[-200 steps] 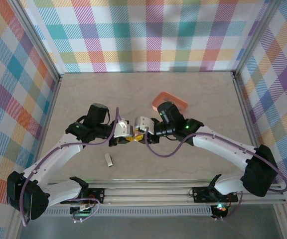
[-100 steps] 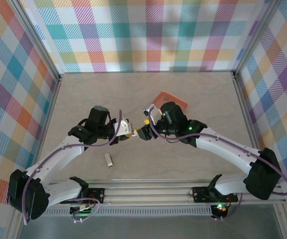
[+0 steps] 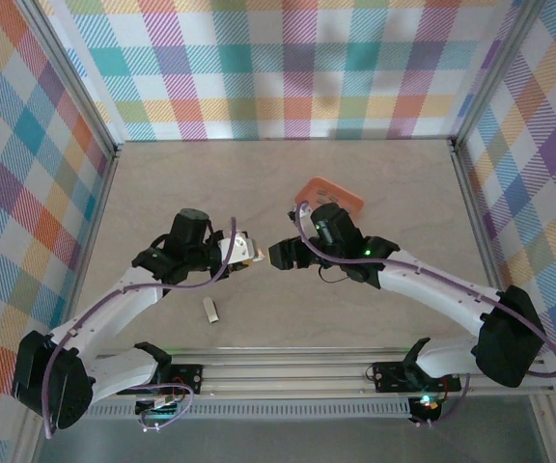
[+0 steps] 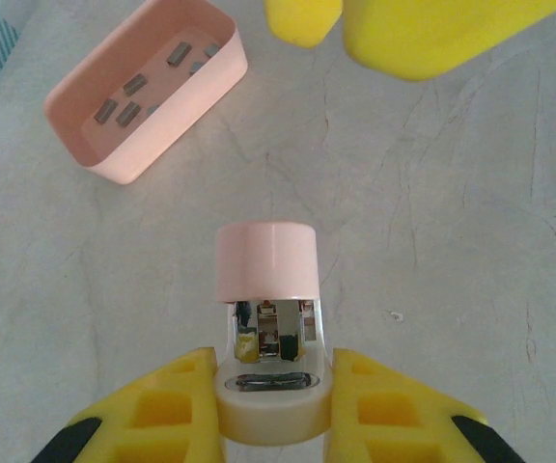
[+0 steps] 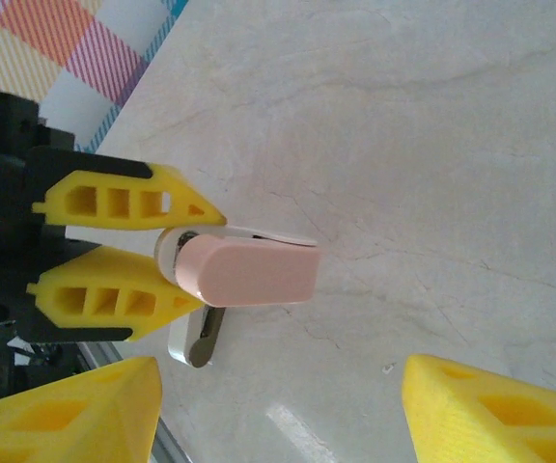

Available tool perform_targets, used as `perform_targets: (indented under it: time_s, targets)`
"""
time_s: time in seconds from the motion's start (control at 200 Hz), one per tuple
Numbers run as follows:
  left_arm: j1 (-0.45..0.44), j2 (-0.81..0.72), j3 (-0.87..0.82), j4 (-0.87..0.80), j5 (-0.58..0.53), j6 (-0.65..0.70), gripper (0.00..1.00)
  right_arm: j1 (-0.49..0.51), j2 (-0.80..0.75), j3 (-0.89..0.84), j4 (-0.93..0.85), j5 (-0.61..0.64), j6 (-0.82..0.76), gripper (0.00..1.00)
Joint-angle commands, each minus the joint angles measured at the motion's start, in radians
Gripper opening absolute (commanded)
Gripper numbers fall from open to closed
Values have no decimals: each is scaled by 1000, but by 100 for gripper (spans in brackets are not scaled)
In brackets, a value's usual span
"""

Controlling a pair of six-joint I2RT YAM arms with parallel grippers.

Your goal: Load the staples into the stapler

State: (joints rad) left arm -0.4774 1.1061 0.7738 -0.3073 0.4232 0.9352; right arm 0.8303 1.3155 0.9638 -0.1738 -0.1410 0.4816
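The left arm bends in from 7 o'clock, its tool (image 3: 242,253) pointing toward 3 o'clock and clamped tight on the pale end of the pink stapler (image 4: 265,260), over the middle of the desk (image 3: 259,174). The right arm bends in from 5 o'clock. Its tool (image 3: 280,254) faces 9 o'clock, jaws wide apart and holding nothing, near the stapler. The staples (image 4: 128,96) lie in the tray (image 4: 162,125) at 1 o'clock.

The top camera is looking steeply down from above and behind over the whole desk (image 3: 288,174), while the wrist cameras are peering close along the left claw (image 4: 271,365) and right claw (image 5: 280,371), facing each other and sharing the stapler (image 4: 265,265).
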Motion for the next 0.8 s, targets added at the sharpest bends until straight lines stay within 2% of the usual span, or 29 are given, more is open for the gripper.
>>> perform_targets:
  time_s: [0.0, 0.4, 0.795]
  targets:
    - [-9, -28, -11, 20, -9, 9, 0, -3, -3, 25, -4, 11, 102, 67]
    - [-9, -54, -11, -10, -14, 30, 0, -3, 0, 38, -11, -52, 162, 70]
    - [-9, -62, -40, 61, 2, 0, 0, 0, 57, 95, -15, -97, 232, 71]
